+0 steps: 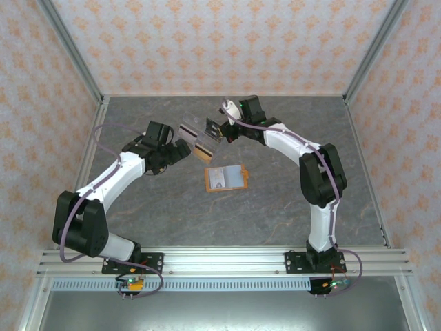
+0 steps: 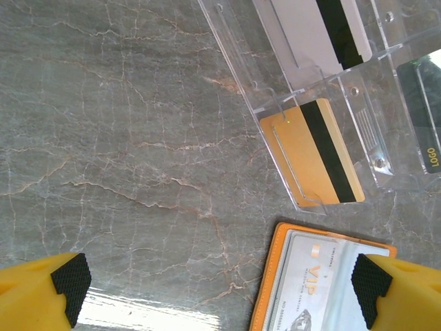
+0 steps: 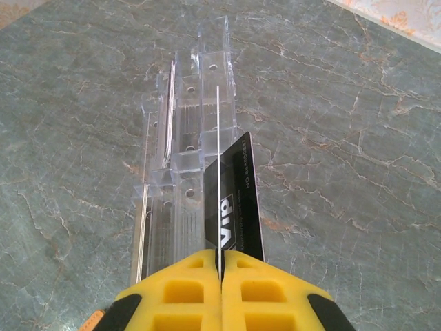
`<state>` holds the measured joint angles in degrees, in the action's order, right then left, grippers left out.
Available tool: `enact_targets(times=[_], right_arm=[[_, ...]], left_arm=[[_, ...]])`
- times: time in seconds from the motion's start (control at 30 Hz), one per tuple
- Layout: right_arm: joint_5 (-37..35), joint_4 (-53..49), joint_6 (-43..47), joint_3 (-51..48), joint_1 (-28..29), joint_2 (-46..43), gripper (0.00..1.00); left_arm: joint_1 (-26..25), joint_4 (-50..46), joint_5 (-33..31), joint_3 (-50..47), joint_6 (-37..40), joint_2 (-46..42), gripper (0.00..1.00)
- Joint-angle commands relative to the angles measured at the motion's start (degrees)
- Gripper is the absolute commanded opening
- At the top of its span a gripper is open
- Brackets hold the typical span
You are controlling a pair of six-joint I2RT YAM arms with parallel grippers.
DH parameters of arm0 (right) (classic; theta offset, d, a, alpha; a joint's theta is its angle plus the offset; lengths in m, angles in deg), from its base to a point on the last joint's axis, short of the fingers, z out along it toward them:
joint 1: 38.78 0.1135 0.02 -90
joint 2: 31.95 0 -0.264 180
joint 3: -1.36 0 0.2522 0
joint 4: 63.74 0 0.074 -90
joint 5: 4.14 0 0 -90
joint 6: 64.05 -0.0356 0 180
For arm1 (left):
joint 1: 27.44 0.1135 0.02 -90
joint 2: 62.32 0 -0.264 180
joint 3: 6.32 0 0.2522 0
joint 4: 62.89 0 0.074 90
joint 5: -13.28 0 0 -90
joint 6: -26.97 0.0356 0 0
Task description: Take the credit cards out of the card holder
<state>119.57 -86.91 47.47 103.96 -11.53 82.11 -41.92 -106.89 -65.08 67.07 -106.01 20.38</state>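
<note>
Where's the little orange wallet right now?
In the top view, the small orange folding wallet lies open in the middle of the grey marbled table, just nearer the robot than the clear plastic card rack.

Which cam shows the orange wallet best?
Top external: the whole wallet lies open, a pale card visible inside. Left wrist catches a large part of it at its bottom edge. Right wrist faces the clear rack and a black card.
</note>
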Motion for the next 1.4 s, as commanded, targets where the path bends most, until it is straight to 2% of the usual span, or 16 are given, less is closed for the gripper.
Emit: enact_targets(times=[0.0,0.1,0.23,0.33,0.6,0.9,1.07,1.13,1.37], right_arm=[[-0.8,1.0,1.7,2.6,0.3,1.4,0.04],[-0.6,0.6,1.7,2.8,0.3,1.6,0.10],[0.0,0.2,1.4,2.6,0.3,0.7,0.25],[-0.6,0.1,0.6,2.3,0.3,-0.5,0.29],[-1.1,0.4,-4.9,0.6,0.3,-4.8,0.33],[-0.8,-3.5,-5.2,3.5,0.3,-2.1,0.29],[-4.1,-5.3,-7.8,5.7,0.1,-1.2,0.35],[-4.9,-6.5,-9.8,7.1,-0.1,-0.4,0.41],[-1.9,-15.4,-12.9,15.2,-0.8,5.5,0.49]], left_arm=[[0.7,-0.1,0.4,1.3,-0.7,0.4,1.00],[0.7,-0.1,0.5,1.2,-0.5,0.4,1.00],[0.7,-0.2,0.7,1.1,-0.4,0.3,1.00],[0.7,-0.2,0.8,1.1,-0.4,0.3,1.00],[0.7,0.1,1.2,1.0,-0.3,0.3,1.00],[0.7,0.1,1.6,0.9,-0.3,0.2,1.00],[0.7,0.0,2.0,0.9,-0.3,0.2,1.00],[0.7,0.2,2.1,1.0,-0.3,0.3,1.00],[0.7,0.1,2.4,1.1,-0.1,0.3,1.00]])
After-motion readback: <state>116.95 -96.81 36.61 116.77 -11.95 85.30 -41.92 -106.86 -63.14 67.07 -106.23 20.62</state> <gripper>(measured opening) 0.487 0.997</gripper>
